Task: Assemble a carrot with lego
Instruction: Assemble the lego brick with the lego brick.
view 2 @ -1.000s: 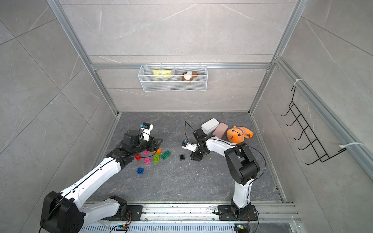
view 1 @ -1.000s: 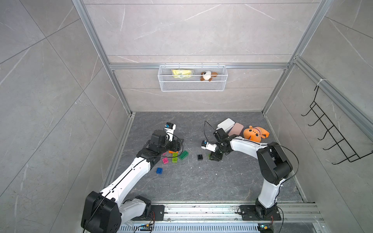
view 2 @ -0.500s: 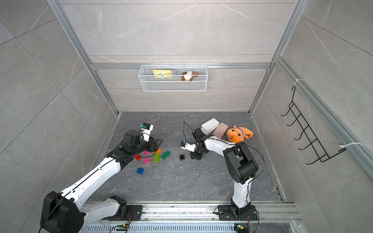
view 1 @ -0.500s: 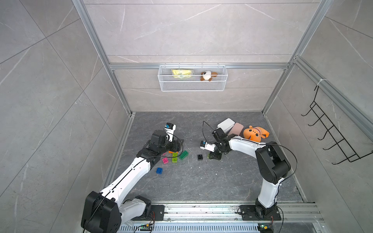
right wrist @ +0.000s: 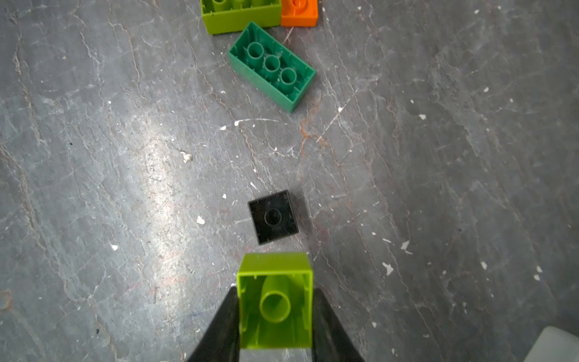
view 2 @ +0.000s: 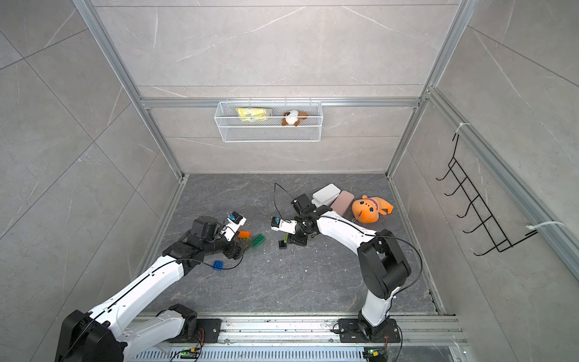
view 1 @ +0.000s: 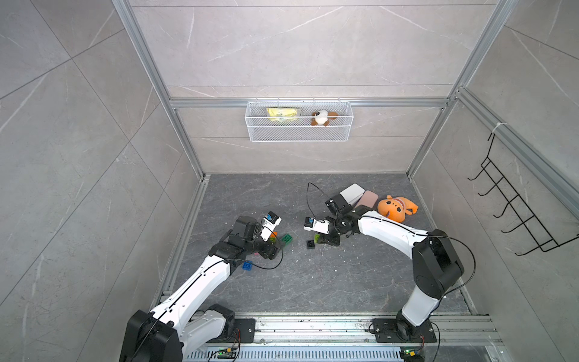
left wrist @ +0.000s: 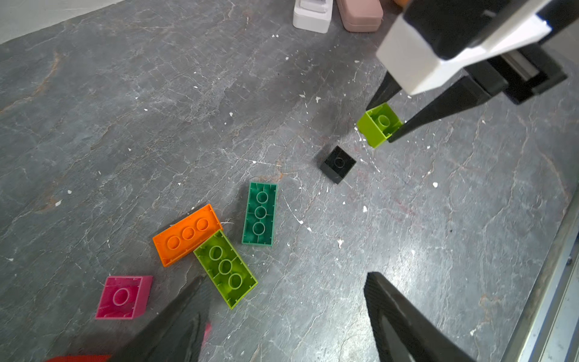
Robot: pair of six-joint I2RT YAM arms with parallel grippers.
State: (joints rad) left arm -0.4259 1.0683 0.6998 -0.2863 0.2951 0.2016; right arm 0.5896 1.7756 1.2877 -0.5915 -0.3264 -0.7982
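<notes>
The lego lies loose on the grey floor, and no carrot shows in any view. My right gripper [right wrist: 275, 293] is shut on a small lime brick [right wrist: 275, 301], held underside up low over the floor. A black square brick [right wrist: 273, 217] lies just beyond it. My left gripper [left wrist: 285, 279] is open over bare floor, beside a long lime brick [left wrist: 225, 268]. An orange brick [left wrist: 187, 234], a dark green brick [left wrist: 259, 213] and a pink brick [left wrist: 123, 297] lie close by, undersides up. A blue brick [view 1: 247, 265] sits beside the left arm.
A white case [view 1: 352, 192], a pink case [view 1: 368, 199] and an orange plush toy [view 1: 395, 208] lie at the back right, behind the right arm. A wire basket [view 1: 299, 125] hangs on the back wall. A black hook rack [view 1: 517, 213] is on the right wall.
My right gripper has closed on the small lime brick and shifted slightly left toward the black brick. My left gripper's jaws have spread a little wider.
</notes>
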